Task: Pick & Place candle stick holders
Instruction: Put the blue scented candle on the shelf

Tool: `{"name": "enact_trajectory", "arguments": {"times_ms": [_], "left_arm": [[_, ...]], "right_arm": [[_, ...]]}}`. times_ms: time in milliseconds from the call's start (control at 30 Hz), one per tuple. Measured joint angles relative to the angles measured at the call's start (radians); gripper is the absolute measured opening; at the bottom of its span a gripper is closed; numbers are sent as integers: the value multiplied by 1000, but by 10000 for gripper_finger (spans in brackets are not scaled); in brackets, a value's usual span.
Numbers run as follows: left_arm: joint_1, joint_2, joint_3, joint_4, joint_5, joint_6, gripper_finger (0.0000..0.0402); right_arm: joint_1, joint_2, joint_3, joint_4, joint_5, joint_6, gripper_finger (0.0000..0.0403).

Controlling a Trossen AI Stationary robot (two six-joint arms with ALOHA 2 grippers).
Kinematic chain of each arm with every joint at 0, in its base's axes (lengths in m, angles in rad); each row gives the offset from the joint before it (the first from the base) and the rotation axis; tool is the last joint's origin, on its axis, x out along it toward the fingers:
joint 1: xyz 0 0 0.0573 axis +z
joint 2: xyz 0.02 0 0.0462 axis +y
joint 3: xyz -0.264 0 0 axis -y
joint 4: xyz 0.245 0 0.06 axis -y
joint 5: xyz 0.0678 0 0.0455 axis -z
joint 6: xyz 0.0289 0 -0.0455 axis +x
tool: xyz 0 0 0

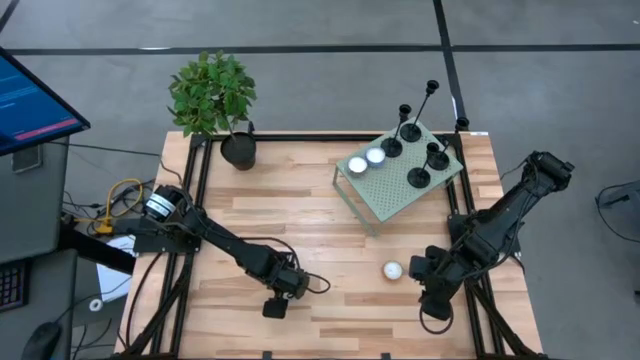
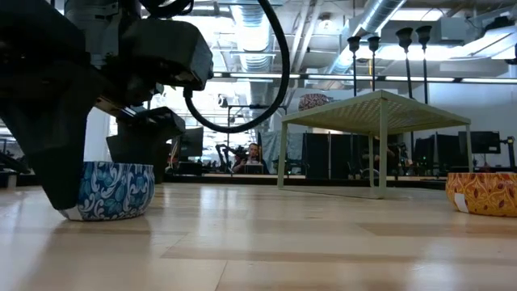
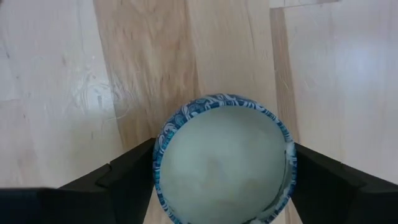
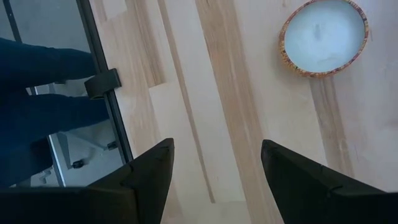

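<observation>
Pale wooden planks make up the table top [image 1: 300, 215], framed by black rails, with grey floor all round and an open workshop room visible beyond in the low view. At about two o'clock on the table stands a small sage-green perforated metal stand [image 1: 385, 200], and the matte-black candle stick holders [image 1: 418, 150] are grouped on and just behind its far end, thin stems upright, beside two white round tealight candles [image 1: 366, 160]. A leafy green plant in a black pot [image 1: 238, 150] sits near eleven o'clock.

Down at six o'clock, the left gripper [image 3: 221, 186] has its dark fingers spread on either side of a blue-and-white patterned candle tin [image 3: 222, 158]; whether they press on it I cannot tell. The right gripper [image 4: 214, 171], at about four o'clock, hangs with fingers apart and empty, just beside an orange-patterned candle tin [image 4: 323, 37] (a person's dark-sleeved limb shows past the table edge).

Risks, as I judge them: both arms are well apart from the holders, and reaching among such thin stems could topple neighbours or nudge the tealights. The left arm may also drag the tin.

No brand or legible writing shows anywhere.
</observation>
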Motion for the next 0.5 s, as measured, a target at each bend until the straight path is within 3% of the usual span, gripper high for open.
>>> {"name": "enact_trajectory", "arguments": {"times_ms": [300,500], "left_arm": [[73,-135,-2,-1,-51,-7,310],[195,-300,-1,47,-210,-5,312]], "right_arm": [[0,0,0,-3,0,0,233],[0,0,0,-4,10,-1,226]]}}
